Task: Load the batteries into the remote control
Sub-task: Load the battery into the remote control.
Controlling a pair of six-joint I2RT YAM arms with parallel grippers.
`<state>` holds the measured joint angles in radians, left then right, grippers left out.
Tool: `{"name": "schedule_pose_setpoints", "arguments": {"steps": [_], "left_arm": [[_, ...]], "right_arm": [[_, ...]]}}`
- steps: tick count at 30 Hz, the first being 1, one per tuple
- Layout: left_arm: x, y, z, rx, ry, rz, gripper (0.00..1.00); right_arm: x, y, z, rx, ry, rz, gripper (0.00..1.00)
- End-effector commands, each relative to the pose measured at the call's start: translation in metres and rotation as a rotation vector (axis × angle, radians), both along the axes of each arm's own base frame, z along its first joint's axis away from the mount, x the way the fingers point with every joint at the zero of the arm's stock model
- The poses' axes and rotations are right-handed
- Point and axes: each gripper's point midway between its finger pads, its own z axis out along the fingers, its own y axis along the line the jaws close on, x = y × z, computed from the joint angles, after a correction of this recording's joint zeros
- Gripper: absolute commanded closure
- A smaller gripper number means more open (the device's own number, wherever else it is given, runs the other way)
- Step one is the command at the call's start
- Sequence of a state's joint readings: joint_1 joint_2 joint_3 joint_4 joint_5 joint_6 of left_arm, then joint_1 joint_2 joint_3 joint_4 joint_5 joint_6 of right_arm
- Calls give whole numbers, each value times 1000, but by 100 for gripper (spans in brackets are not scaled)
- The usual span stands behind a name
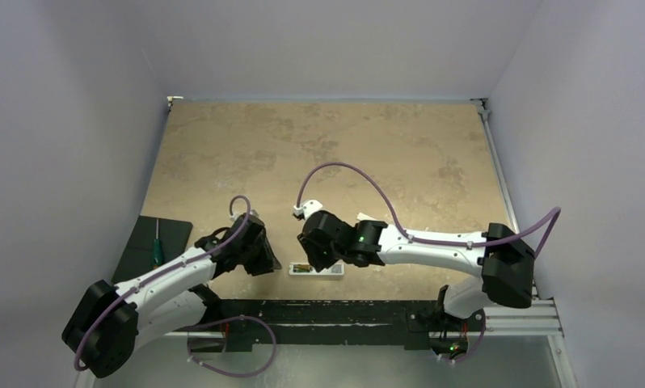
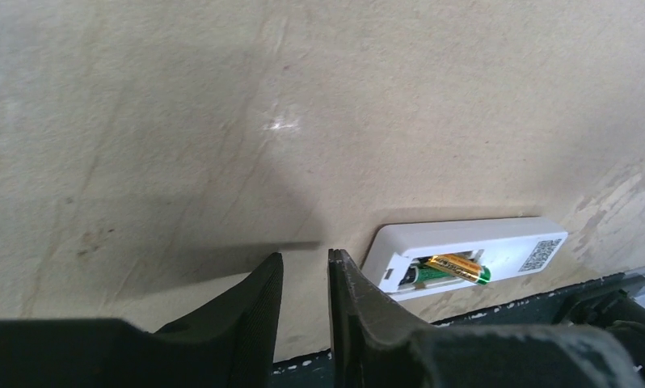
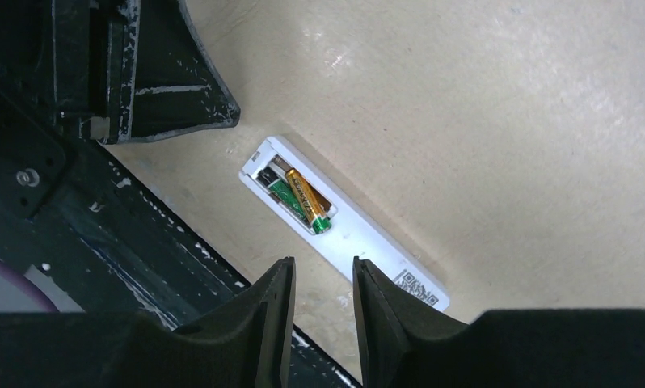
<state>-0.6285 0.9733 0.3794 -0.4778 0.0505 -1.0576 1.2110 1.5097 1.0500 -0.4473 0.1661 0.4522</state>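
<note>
Two batteries [image 3: 301,202] sit in the recess of the remote control [image 3: 368,246], the gold one askew. The right gripper [image 3: 323,299] hovers nearer, above the remote; the left gripper [image 2: 305,283] waits off its battery end, in line with its length. Both jaws are slightly parted and empty.

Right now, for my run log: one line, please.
remote control: back up; batteries: in recess, gold one askew; left gripper: open, empty; right gripper: open, empty
</note>
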Motion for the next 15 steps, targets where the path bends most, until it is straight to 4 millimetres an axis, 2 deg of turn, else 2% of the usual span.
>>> {"name": "schedule_pose_setpoints", "arguments": {"steps": [1,6,8,15], "left_arm": [[5,-11,-1,-38,-16,-50,75],[7,-16,-5,-46,-10,-67,79],[8,-17,-6,-44,-6,-73,81],[7,-17,-10,-23,6,-106,86]], "right_arm": [[1,0,10,129,52,-206,61],[-2,-1,1,188,123,-326,62],[-1,-2,-4,190,142,-379,65],[0,5,-8,227,178,-440,65]]}}
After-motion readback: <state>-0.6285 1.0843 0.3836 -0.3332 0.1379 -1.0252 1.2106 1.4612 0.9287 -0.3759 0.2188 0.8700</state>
